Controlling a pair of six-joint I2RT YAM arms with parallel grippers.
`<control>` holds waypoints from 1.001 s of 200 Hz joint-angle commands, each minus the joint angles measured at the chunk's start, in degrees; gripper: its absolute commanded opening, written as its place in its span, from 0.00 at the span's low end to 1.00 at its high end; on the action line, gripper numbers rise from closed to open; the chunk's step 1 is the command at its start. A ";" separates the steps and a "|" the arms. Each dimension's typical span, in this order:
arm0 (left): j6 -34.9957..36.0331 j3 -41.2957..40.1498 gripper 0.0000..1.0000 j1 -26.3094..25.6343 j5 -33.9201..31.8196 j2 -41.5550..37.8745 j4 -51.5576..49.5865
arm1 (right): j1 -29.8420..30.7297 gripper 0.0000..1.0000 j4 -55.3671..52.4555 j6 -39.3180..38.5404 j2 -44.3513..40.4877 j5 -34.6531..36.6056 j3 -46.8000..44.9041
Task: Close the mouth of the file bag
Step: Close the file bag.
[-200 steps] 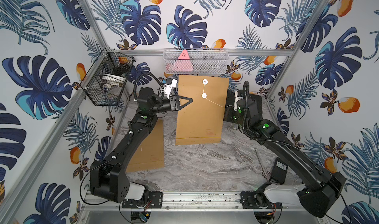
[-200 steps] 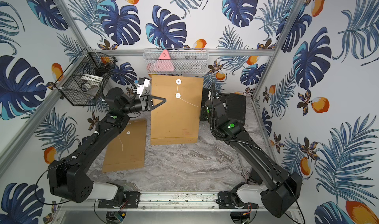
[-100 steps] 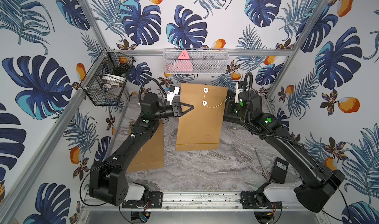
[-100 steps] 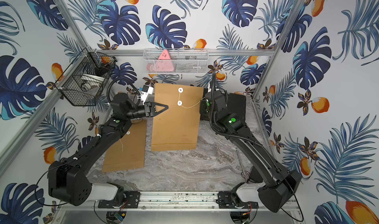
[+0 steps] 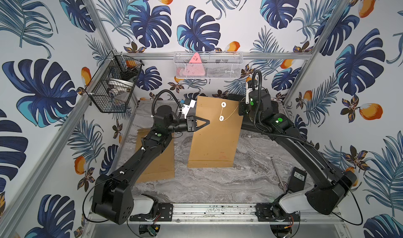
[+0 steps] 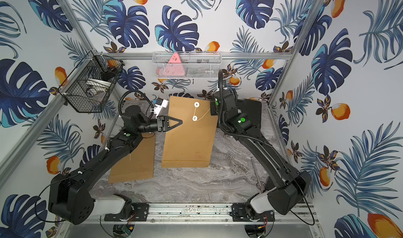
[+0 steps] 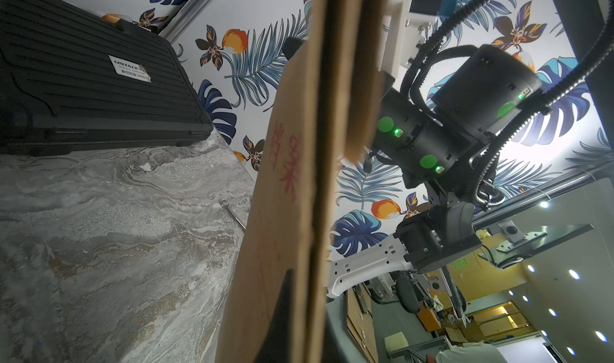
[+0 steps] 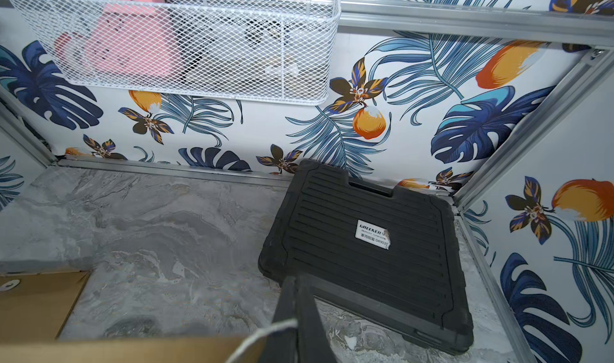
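A brown paper file bag (image 5: 212, 138) (image 6: 187, 143) stands tilted above the marble table, its mouth end toward the back wall. My left gripper (image 5: 208, 122) (image 6: 181, 122) (image 7: 309, 318) is shut on its left edge. Two white discs (image 5: 223, 104) (image 6: 194, 118) sit near the mouth. A thin white string (image 5: 232, 113) (image 6: 204, 115) (image 8: 265, 334) runs between them and out to the bag's right edge. There my right gripper (image 5: 241, 111) (image 6: 211, 110) (image 8: 295, 311) is shut on the string. In the left wrist view I see the bag (image 7: 292, 178) edge-on.
A second brown bag (image 5: 159, 165) lies flat under the left arm. A black tool case (image 8: 365, 245) (image 7: 83, 79) sits at the back right. A black wire basket (image 5: 113, 84) and a white mesh basket (image 5: 207, 64) hang on the walls. A power adapter (image 5: 298, 176) lies front right.
The right gripper has risen with the string from beside the bag's middle to its upper right edge. The left gripper and the bag have shifted slightly toward the front.
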 commanded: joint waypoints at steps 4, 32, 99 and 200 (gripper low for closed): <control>0.64 -0.95 0.00 -0.87 0.53 -0.59 1.64 | -0.01 0.00 -0.72 -1.22 1.12 -0.44 1.95; 0.66 -1.63 0.00 -1.95 0.42 -0.89 1.81 | -0.02 0.00 -2.52 -1.51 2.83 -1.23 4.10; 4.32 -0.76 0.00 -3.27 -0.34 -0.71 -2.71 | -0.01 0.00 -5.20 -0.76 4.07 -4.01 6.57; 9.44 0.95 0.00 -5.59 -2.04 0.04 -9.15 | 1.76 0.00 -10.38 0.15 7.62 -7.32 12.73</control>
